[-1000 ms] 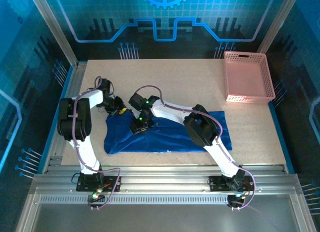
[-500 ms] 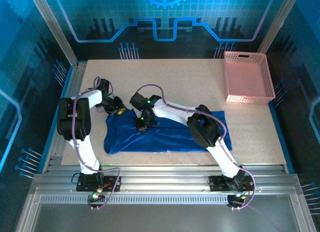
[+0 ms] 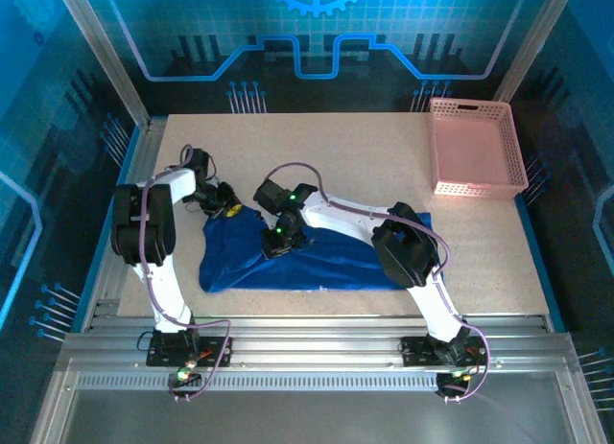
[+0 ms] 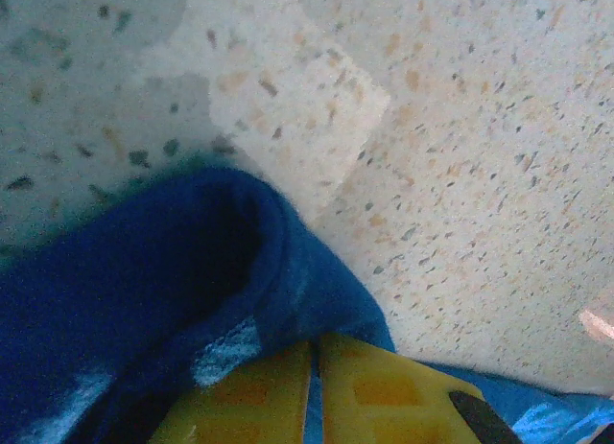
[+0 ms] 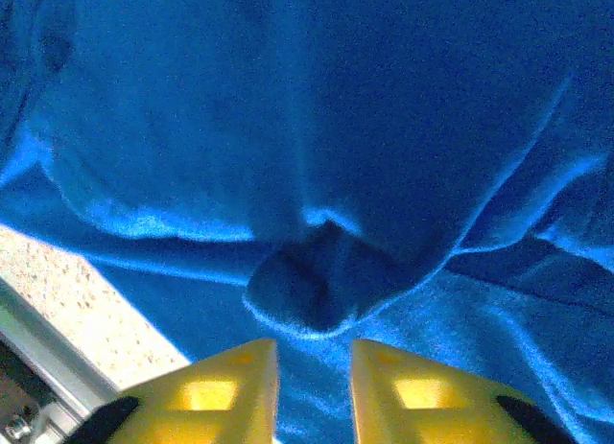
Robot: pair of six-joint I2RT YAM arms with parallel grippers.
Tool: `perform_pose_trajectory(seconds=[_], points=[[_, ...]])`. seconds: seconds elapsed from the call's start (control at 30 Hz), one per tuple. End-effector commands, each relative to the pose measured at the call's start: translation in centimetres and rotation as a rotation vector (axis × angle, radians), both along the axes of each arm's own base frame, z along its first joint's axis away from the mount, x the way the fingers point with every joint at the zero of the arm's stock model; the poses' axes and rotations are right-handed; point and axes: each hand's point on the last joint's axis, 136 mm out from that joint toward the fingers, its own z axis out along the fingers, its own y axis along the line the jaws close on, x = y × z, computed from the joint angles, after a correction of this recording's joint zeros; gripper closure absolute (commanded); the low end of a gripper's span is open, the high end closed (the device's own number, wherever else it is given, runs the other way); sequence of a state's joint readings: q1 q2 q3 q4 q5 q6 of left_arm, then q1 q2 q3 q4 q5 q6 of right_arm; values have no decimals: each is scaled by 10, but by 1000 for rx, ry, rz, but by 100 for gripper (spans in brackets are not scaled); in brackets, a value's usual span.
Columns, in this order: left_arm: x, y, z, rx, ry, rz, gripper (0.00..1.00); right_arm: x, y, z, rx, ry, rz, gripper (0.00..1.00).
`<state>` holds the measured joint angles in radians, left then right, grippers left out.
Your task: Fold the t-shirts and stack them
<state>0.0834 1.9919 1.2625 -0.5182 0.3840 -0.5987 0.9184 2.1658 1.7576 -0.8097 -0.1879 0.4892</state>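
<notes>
One royal-blue t-shirt [image 3: 321,267] lies crumpled across the middle of the table. My left gripper [image 3: 228,211] sits at the shirt's far left corner. In the left wrist view its yellow fingers [image 4: 249,396] are shut on a fold of the t-shirt [image 4: 144,291], with blue cloth showing in the thin gap of the left gripper [image 4: 315,353]. My right gripper [image 3: 278,238] hovers low over the shirt's left half. In the right wrist view the right gripper [image 5: 314,353] stands open, just short of a small raised pucker of the t-shirt [image 5: 317,281].
A pink lattice basket [image 3: 480,188] stands at the back right of the speckled table [image 3: 336,147]. The table's metal front rail [image 3: 307,321] runs just below the shirt. The right arm's elbow [image 3: 408,252] reaches over the shirt's right half.
The right arm has shifted slightly to the right over the shirt, its elbow swinging right. The left gripper has stayed at the shirt's corner.
</notes>
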Motion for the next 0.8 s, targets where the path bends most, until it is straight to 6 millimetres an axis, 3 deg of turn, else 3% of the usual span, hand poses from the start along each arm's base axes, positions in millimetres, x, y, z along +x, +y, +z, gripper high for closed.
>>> perform_pose_trajectory(seconds=[0.0,0.13,0.43,0.77], points=[[-9,13,-23,50,62,-2,86,-20,13,21,46,15,61,62],[-9,12,-23,46,60,-2,86,-24,14,14,29,39,67,58],[-12,11,-24,40,60,-12,86,-6,28,-7,3,48,28,56],[-10,10,-23,35,54,-15,87,3,13,-14,-101,4,20,56]])
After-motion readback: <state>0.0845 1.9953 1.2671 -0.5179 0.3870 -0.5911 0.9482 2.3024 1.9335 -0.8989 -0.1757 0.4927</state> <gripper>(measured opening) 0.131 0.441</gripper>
